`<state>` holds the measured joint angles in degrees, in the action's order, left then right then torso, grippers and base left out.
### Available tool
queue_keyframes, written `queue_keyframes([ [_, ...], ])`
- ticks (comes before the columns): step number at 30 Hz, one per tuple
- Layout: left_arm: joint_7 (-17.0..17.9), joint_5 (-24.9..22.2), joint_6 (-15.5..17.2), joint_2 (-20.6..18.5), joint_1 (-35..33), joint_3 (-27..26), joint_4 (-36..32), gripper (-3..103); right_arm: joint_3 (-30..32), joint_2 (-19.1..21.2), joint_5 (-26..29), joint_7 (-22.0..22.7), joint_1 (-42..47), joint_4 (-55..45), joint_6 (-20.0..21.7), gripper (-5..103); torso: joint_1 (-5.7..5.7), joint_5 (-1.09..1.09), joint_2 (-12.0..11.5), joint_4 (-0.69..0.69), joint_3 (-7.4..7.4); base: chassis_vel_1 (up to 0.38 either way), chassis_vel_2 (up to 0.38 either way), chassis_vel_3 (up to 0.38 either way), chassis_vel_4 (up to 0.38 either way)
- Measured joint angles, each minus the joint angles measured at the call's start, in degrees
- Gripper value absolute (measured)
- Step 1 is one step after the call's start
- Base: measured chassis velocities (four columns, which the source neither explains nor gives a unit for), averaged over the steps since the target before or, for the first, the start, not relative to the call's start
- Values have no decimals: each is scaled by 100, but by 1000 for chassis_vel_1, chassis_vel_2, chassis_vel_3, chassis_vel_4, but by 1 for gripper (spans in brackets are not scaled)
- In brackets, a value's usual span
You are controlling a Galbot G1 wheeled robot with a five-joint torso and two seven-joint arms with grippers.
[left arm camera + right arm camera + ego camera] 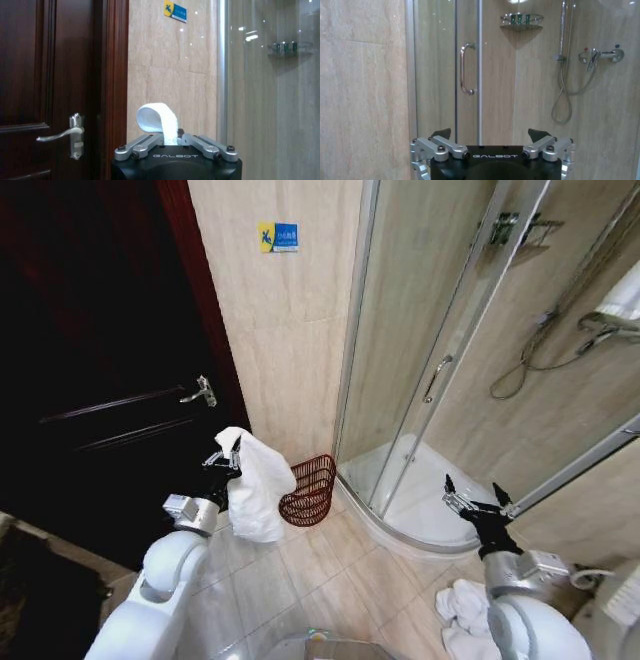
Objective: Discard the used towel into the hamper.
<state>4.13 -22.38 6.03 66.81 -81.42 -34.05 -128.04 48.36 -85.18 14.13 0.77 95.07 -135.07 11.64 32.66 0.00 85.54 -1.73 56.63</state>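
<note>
A white towel (255, 485) hangs from my left gripper (228, 452), which is shut on its top fold. In the left wrist view a loop of the towel (159, 122) curls up between the closed fingers of the left gripper (171, 141). The hamper (309, 491), a reddish-brown wire basket, stands on the floor against the wall, just right of the hanging towel and lower. My right gripper (477, 496) is held up open in front of the shower, its fingers (441, 133) spread wide with nothing between them.
A dark wooden door (90, 360) with a metal handle (201, 392) stands to the left. A curved glass shower enclosure (440, 370) and its white tray (410, 500) fill the right. More white towels (462, 612) lie on the floor at lower right.
</note>
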Motion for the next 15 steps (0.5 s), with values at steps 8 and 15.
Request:
queue_keyframes([
  [8, -30, 31, -10, 41, -7, 22, 12, 2, 5, 11, -3, -36, 8, 10, 2, 100, 1, 0, 0, 0, 0, -38, 44, 47, -40],
  [15, -36, 30, -10, 0, 5, 0, 10, 2, 1, 11, -1, -63, -20, 32, 2, 100, 1, 0, 0, 0, 0, -47, 44, 51, -45],
])
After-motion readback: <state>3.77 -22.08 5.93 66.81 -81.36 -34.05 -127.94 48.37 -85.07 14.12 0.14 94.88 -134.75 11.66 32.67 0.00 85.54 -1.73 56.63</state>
